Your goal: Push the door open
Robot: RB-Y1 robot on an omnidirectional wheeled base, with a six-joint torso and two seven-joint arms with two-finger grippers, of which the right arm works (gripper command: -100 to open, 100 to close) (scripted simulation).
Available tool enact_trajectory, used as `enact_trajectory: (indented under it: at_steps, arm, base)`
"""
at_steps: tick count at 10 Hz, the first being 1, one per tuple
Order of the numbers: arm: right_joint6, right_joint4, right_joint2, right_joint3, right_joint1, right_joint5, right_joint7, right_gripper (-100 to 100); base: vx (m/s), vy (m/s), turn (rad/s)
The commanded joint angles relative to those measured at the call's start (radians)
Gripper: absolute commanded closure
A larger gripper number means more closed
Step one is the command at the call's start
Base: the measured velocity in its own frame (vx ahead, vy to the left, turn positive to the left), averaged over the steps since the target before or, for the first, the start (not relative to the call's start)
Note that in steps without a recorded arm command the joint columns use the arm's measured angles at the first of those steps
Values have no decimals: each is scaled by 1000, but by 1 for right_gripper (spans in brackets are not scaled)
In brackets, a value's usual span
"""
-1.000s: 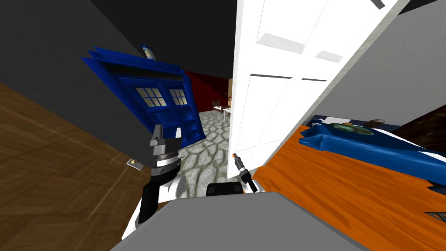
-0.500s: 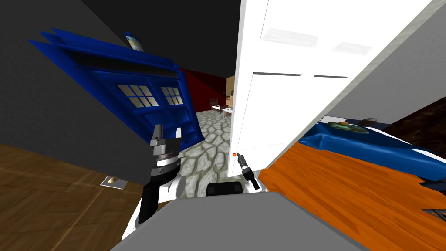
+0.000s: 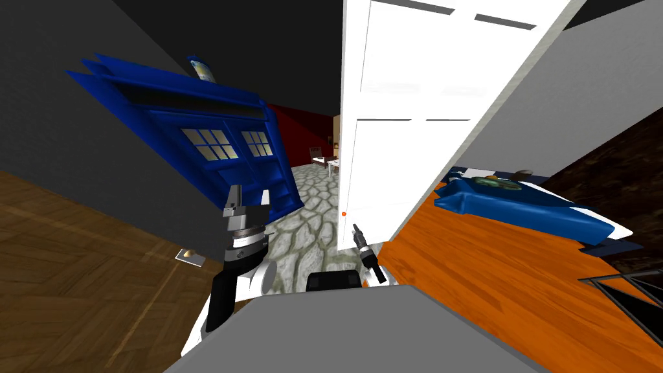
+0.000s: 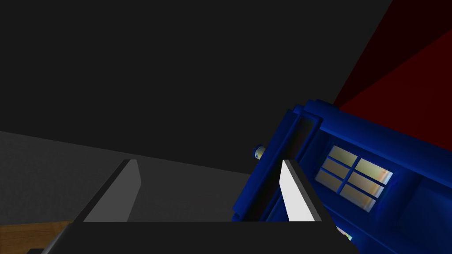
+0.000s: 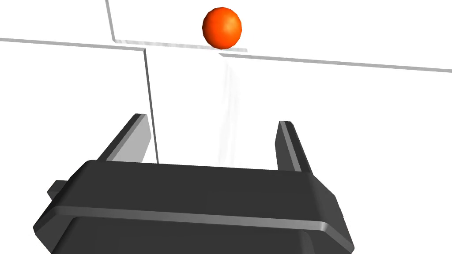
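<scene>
Right wrist view: right gripper [image 5: 212, 119], jaws wide, empty, faces the white door [image 5: 353, 110] near an orange ball [image 5: 222, 27]. Contact near the edge risks slipping off.

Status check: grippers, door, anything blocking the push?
Right gripper jaws open, pointed at white door near its orange ball. Left gripper jaws open, raised. Door ajar, cobbled floor beyond. Blue booth left of gap, apart from door.
</scene>
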Motion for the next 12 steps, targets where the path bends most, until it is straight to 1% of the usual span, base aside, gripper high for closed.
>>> enact_trajectory:
  at_steps: [1, 2, 3, 4, 6, 8, 11, 12]
  arm:
    - [3, -8, 10, -2, 7, -4, -2, -100]
    - [4, -12, 17, -3, 9, -6, -3, -100]
    - [2, -6, 13, -3, 6, -5, -2, -100]
    - [-3, -1, 9, -6, 5, -6, 1, -100]
    - [-7, 3, 6, -9, 3, -7, 3, -100]
    - [-13, 9, 6, -14, 1, -9, 7, -100]
    - [-25, 20, 13, -22, -3, -12, 15, -100]
    - [-29, 24, 19, -25, -4, -13, 17, -100]
  base:
    - [-214, 42, -73]
    - [-196, 69, -70]
    - [-84, 40, -19]
    - [87, 18, 20]
    - [177, 8, 20]
    - [234, 56, 21]
    - [217, 38, 29]
    - [232, 41, 25]
